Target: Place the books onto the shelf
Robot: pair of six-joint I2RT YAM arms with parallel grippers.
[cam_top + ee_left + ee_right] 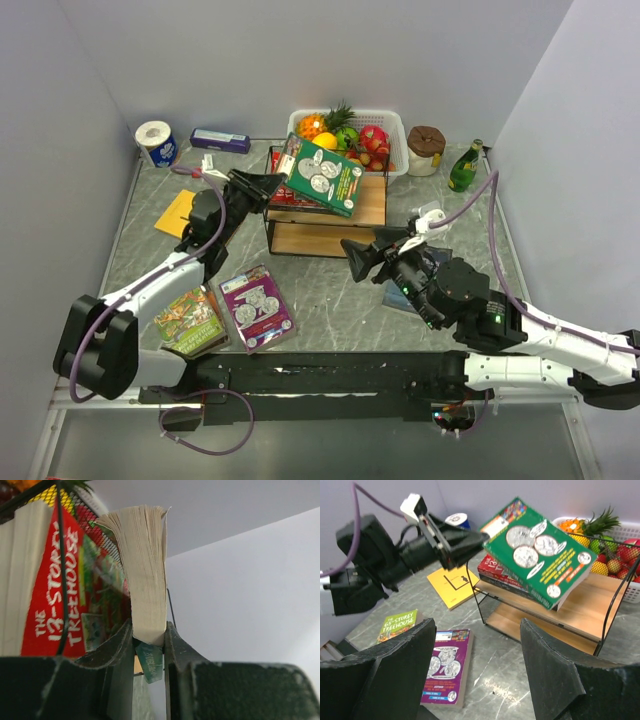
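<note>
Over the table, the left arm stretches toward 1 o'clock, its left gripper clamped on a green book tilted above the shelf. The right gripper gapes wide at the shelf's 5 o'clock.

Left wrist: a red book reads "THE 13-STORY TREEHOUSE".

Right wrist: three books lie on the table: a yellow book, a purple book and a lime book titled "65-STOREY TREEHOUSE".

Left arm: stretched forward from its base, wrist angled to the right.
Left gripper: jaws clamped narrow on one edge of the green book (book aloft, tilted).
Right arm: raised high, wrist pointing left and forward.
Right gripper: jaws spread wide, nothing between them.
</note>
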